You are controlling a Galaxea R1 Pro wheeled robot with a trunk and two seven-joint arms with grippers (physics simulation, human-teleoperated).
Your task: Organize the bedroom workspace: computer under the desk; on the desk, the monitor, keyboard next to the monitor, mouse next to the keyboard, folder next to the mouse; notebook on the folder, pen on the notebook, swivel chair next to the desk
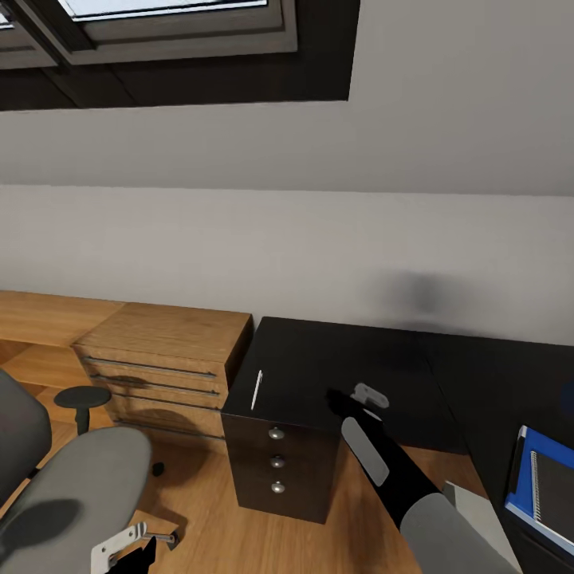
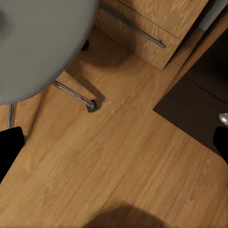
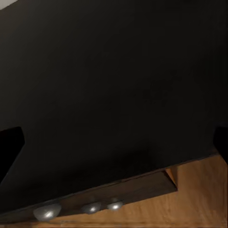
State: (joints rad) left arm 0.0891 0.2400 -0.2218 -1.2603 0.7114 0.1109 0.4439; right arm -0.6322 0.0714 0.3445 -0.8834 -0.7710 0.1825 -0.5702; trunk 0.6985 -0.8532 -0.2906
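Right, we're over the counter (image 1: 351, 359), black top bare here. Folder (image 1: 522, 470) with the notebook (image 1: 554, 486) on it lies at the far right. Right end effector (image 1: 351, 399) looks empty, fingers spread wide; left one's (image 1: 123, 550) spread wide too. Pen (image 1: 257, 390) lies near the left edge, so we approach from inboard and avoid nudging it off.

Soft, even daylight comes from the skylight (image 1: 171, 16) overhead. The grey wall (image 1: 319, 239) carries a faint blurred shadow smudge. The black desk (image 1: 343, 367) top reads nearly featureless, dim in the right wrist view. Soft shadows pool on the wood floor (image 2: 123, 166). Renders look slightly soft.
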